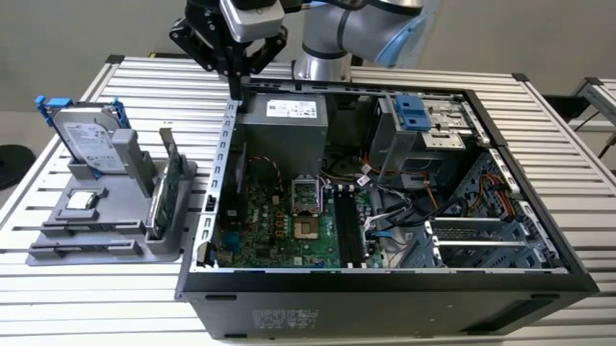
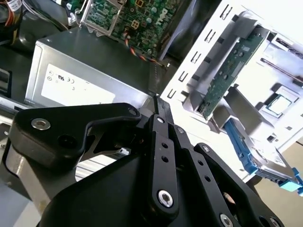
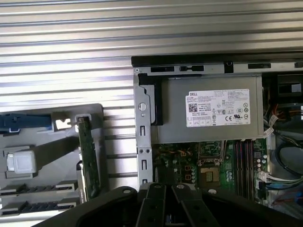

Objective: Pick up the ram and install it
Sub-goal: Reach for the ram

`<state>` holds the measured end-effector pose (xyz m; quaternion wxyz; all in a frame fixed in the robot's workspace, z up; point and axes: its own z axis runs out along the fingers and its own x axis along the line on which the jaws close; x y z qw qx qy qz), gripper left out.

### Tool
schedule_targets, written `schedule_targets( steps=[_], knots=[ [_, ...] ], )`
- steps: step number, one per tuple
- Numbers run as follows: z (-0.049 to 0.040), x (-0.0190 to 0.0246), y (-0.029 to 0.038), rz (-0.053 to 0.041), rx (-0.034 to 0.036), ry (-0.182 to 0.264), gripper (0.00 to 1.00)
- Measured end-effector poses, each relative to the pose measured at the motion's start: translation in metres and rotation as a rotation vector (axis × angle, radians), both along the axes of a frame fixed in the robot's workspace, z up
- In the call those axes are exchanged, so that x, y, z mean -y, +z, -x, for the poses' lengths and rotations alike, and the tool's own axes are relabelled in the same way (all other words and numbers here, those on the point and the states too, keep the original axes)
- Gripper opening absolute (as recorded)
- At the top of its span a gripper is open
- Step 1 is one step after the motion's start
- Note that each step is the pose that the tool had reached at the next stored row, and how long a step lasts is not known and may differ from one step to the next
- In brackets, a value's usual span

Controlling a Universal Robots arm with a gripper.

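My gripper point(image 1: 234, 66) hangs over the computer case point(image 1: 385, 306) rim | fingers pressed together on nothing | power supply point(image 1: 284, 122) just beside

Case point(image 1: 385, 288) lies open on top, with free access from above. Inside, the power supply point(image 1: 284, 126) fills the far corner at the exterior view's left and the drive cage point(image 1: 423, 137) blocks the far right. The motherboard point(image 1: 274, 227) sits low and open. The memory slots point(image 1: 348, 223) have loose cables point(image 1: 399, 216) just beside them. The side wall point(image 1: 228, 166) stands between board and holder point(image 1: 106, 241). On the holder, the hard drive point(image 1: 91, 144) and green card point(image 1: 166, 194) stand upright. A narrow bare bench point(image 3: 118, 137) strip runs between holder and case. The end effector point(image 1: 234, 83), fingers together, hangs above the wall's far end.
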<state>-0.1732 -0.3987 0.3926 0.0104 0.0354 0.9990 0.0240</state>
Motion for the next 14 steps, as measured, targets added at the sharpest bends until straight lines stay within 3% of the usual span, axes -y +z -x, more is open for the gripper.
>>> schedule_targets(
  steps=[14],
  knots=[
    [0.0248, 0.0000, 0.0000, 0.0000, 0.0000, 0.000, 0.00]
  ],
)
